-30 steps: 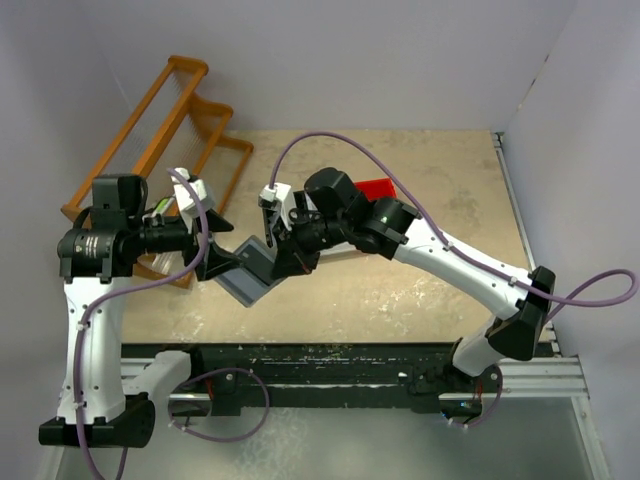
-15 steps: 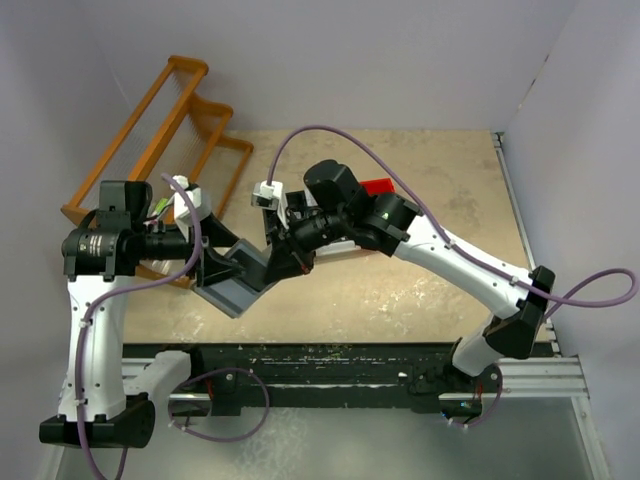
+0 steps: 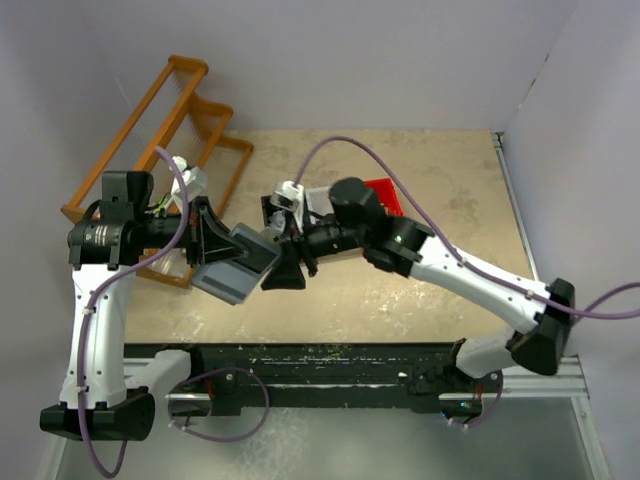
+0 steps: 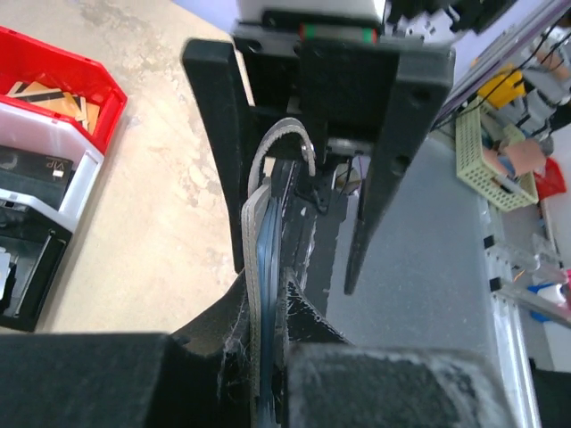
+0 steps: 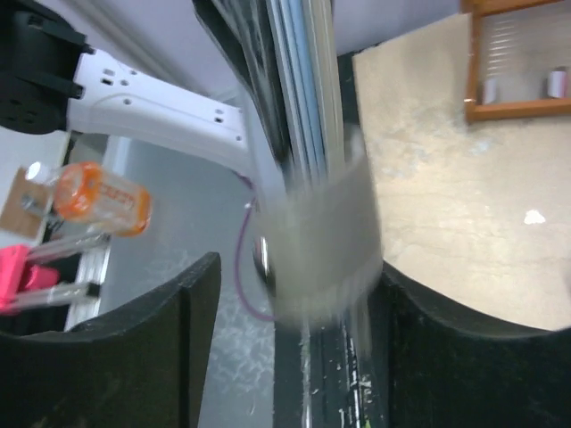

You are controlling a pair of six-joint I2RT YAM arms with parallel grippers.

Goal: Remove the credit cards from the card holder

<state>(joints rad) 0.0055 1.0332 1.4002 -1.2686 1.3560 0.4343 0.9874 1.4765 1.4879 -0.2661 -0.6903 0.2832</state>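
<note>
Firmly, the left gripper (image 3: pixel 218 258) pinched the grey card holder (image 3: pixel 236 270) by one edge, while the right gripper (image 3: pixel 280 272) stood with fingers apart, straddling its other end.

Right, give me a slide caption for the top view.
Left gripper clamps the grey card holder; right gripper open at its opposite edge.

The black card (image 4: pixel 36 167) in the white bin (image 4: pixel 78 189) reads "VIP".

Overhead view looking down, both wrist views close on card holder (image 3: pixel 230 272)
</note>
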